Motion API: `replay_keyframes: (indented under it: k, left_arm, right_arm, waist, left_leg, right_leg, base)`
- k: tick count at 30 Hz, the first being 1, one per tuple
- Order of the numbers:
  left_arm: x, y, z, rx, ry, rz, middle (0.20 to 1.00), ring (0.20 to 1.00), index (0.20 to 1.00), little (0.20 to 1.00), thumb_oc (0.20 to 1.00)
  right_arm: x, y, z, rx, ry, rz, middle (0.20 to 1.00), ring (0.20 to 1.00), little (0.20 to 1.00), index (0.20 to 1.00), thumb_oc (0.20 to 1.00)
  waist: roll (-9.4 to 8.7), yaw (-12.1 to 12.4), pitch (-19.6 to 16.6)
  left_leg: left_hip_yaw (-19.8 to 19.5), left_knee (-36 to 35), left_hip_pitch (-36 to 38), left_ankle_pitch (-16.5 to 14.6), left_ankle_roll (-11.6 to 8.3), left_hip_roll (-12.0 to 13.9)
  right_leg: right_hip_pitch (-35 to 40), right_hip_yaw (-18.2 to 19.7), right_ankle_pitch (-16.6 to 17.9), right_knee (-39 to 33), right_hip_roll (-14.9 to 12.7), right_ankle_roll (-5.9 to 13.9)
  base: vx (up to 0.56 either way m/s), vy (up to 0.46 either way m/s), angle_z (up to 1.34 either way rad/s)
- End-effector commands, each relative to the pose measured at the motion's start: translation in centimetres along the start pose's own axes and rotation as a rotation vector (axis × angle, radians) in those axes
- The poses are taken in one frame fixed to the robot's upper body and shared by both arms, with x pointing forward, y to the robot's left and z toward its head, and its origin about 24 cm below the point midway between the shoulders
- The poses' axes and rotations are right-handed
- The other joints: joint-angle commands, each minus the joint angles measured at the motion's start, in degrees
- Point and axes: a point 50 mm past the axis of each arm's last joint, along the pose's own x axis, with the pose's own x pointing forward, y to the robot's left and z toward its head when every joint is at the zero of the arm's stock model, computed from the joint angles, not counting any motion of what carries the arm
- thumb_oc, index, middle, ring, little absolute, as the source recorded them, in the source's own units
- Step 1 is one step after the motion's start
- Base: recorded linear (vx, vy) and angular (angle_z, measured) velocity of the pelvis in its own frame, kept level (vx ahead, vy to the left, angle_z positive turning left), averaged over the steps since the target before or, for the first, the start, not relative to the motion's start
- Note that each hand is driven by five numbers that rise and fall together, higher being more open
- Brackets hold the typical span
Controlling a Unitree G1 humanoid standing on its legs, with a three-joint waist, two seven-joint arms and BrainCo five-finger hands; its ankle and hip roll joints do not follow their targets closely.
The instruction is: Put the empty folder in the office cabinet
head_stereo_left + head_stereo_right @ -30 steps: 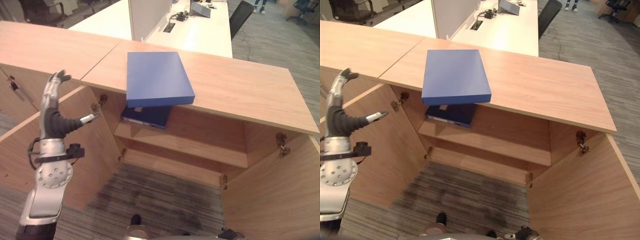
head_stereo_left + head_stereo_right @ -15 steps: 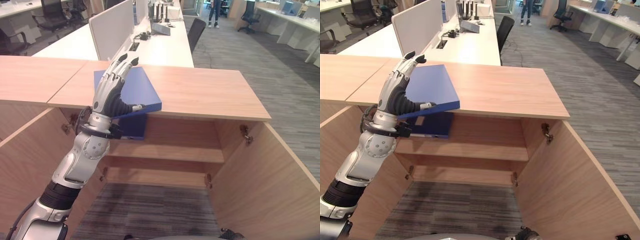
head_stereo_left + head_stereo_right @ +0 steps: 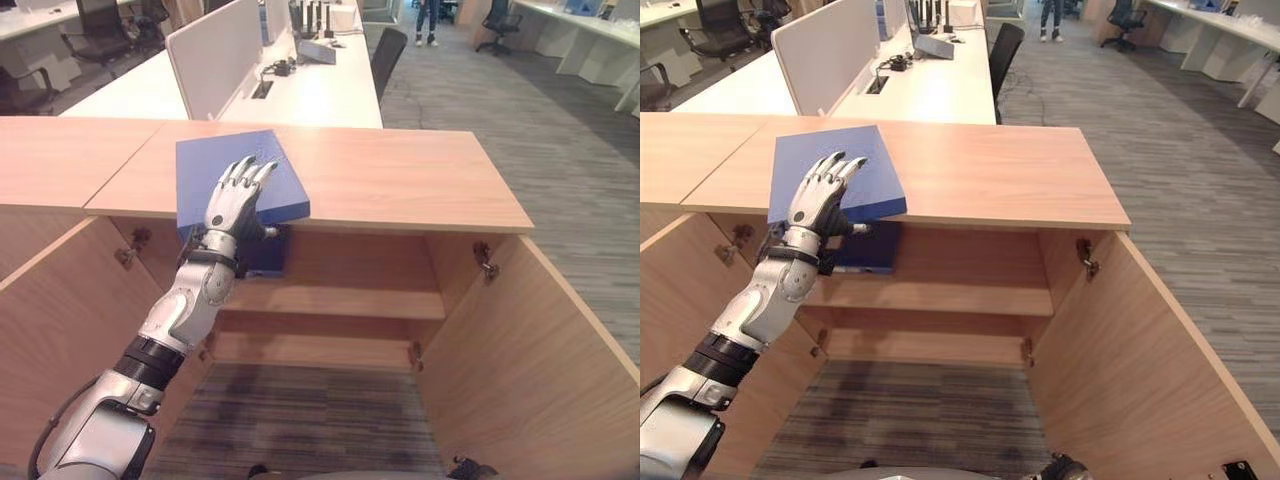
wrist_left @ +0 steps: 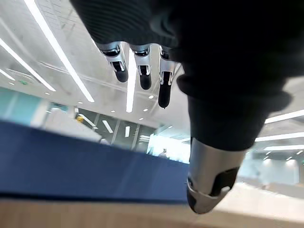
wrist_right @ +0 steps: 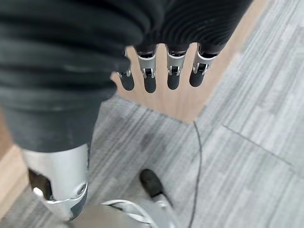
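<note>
Blue, flat and rectangular, your empty folder (image 3: 229,176) lies on the light wooden worktop (image 3: 400,180) of the open office cabinet, its near corner jutting past the front edge. Your left hand (image 3: 234,201) hovers near that corner, fingers (image 3: 830,172) straight and spread, thumb below the edge. A second dark-blue folder (image 3: 870,252) sits on the inner shelf (image 3: 340,300). Your right hand (image 5: 161,71) hangs above grey carpet (image 5: 237,156), fingers straight.

Hidden and cut off

The left hand (image 3: 233,203) covers part of the blue folder (image 3: 205,170); a second folder (image 3: 263,252) sits half hidden beneath the cabinet top (image 3: 400,180).
</note>
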Motion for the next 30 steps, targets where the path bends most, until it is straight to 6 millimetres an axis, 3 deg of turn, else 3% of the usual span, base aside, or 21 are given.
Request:
replay_keyframes:
  k: [1, 19, 30]
  left_arm:
    - [3.2, 4.2, 0.6, 0.162, -0.051, 0.175, 1.0, 1.0, 1.0, 1.0, 1.0]
    - [4.0, 1.7, -2.2, 0.367, 0.121, 0.102, 1.0, 1.0, 1.0, 1.0, 1.0]
    - [3.8, 2.0, -4.8, 0.431, 0.219, 0.091, 1.0, 1.0, 1.0, 1.0, 1.0]
  right_arm:
    - [0.1, -1.1, 2.3, -0.059, -0.05, -0.047, 1.0, 1.0, 1.0, 1.0, 1.0]
    - [0.1, -0.5, 2.3, -0.114, -0.06, -0.043, 1.0, 1.0, 1.0, 1.0, 1.0]
    - [0.1, -0.5, 2.4, -0.131, -0.067, -0.042, 1.0, 1.0, 1.0, 1.0, 1.0]
  waist:
    - [-3.12, -1.35, 0.75]
    - [-1.65, -2.58, 0.2]
    - [-1.42, -2.54, 0.09]
  left_leg:
    - [0.36, 1.98, -0.61, -1.17, -1.9, 3.5]
    - [1.28, 3.66, -0.73, -2.26, -2.36, 4.33]
    - [1.51, 4.82, -1.11, -2.52, -2.52, 4.41]
  right_leg:
    - [2.79, 2.29, -5.82, 0.44, -1.32, 1.54]
    - [2.99, 4.01, -6.16, 0.44, -0.41, 1.0]
    - [3.03, 4.83, -6.13, 0.44, -0.08, 0.76]
  base:
    - [0.01, -0.03, 0.0]
    - [0.0, -0.007, -0.04]
    - [0.0, 0.001, -0.01]
